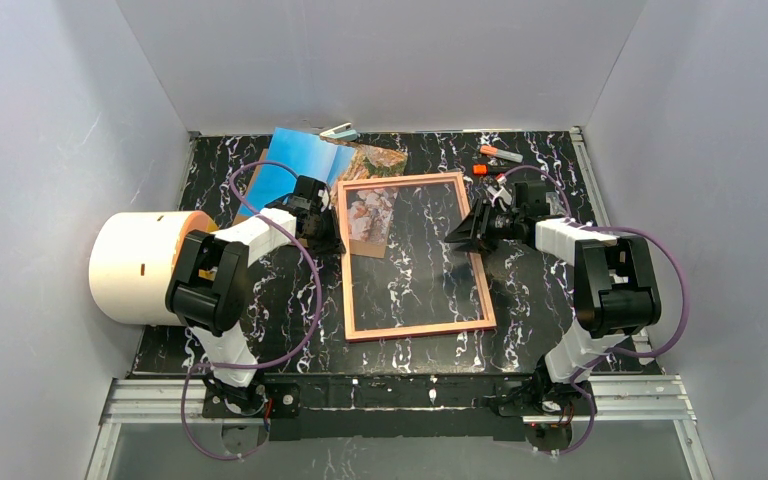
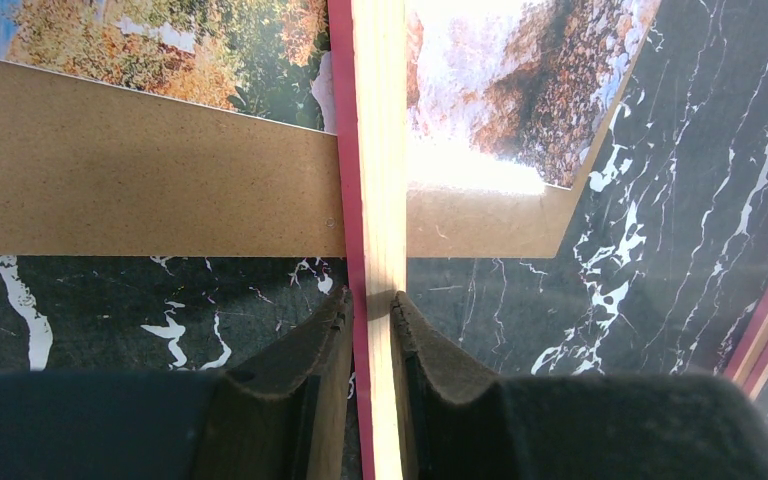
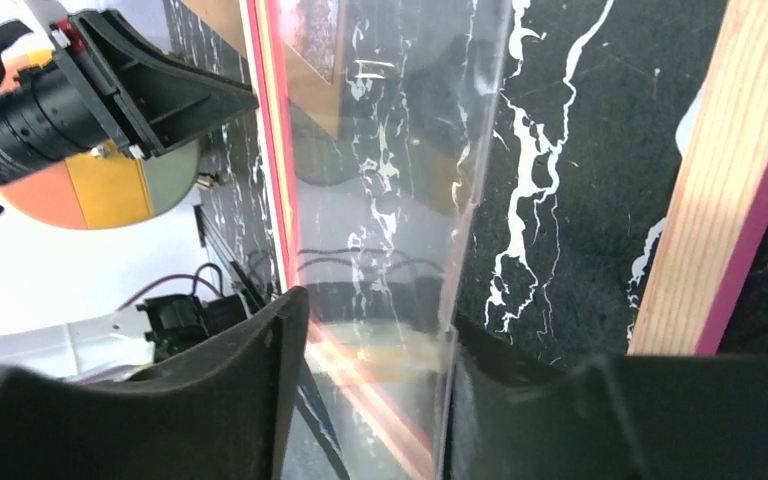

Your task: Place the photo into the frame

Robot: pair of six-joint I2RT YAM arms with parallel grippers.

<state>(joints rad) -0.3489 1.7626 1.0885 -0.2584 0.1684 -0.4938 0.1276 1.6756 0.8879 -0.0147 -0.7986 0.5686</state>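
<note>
The frame (image 1: pixel 415 330) lies flat in the middle of the black marbled table (image 1: pixel 440 150), its pale wood side up and pink showing along its edges. The left claw (image 2: pixel 370 300) is clamped on the frame's left rail, one pad pressed to each side of the wood. The photo (image 1: pixel 295 165) sits picture side up at the far left of the table, resting on a brown board (image 1: pixel 365 246). Its rocky corner and the board's corner both pass under the frame's far-left corner and show through the opening. The right claw (image 3: pixel 378 315) hovers low just inside the frame's right rail with its fingers spread apart, gripping nothing. A clear pane (image 3: pixel 390 200) runs between them, its edge just beside one finger. A white roll (image 1: pixel 135 265) lies at the table's left edge, beside the left arm. Two markers (image 1: pixel 500 155) lie at the far right, beyond the frame.
</note>
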